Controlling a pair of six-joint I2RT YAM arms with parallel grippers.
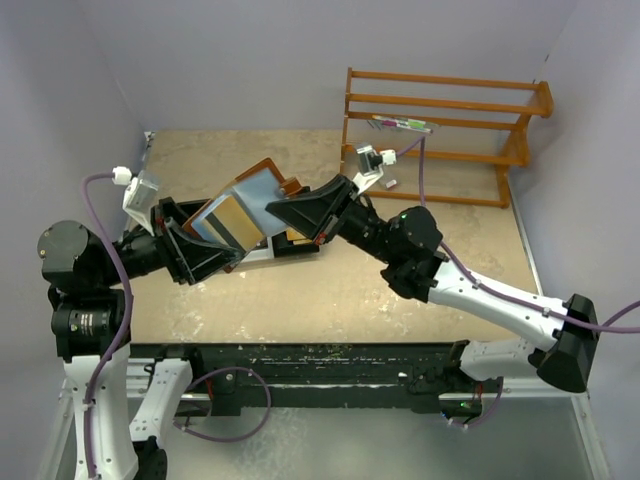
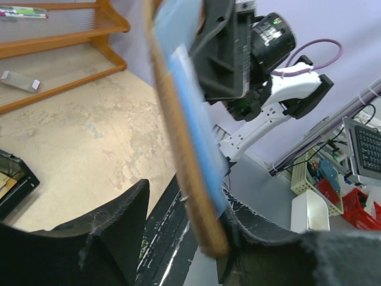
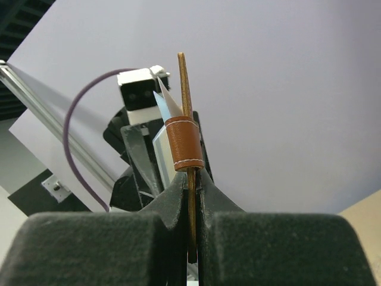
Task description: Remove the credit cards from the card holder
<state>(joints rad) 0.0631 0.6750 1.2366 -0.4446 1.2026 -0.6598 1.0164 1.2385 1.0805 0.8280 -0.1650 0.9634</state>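
right tool (image 3: 191,182) is clenched on one edge of the card holder (image 1: 262,188), held above the table's (image 1: 400,290) left half. the credit cards (image 1: 225,222) sit inside the holder at the left tool (image 2: 187,196) — released, straddling them — long axis running across the line between the tools.

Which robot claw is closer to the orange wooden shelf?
Right. The right claw, pinching the card holder, is just left of the shelf; the left claw is farther left, at the holder's other end.
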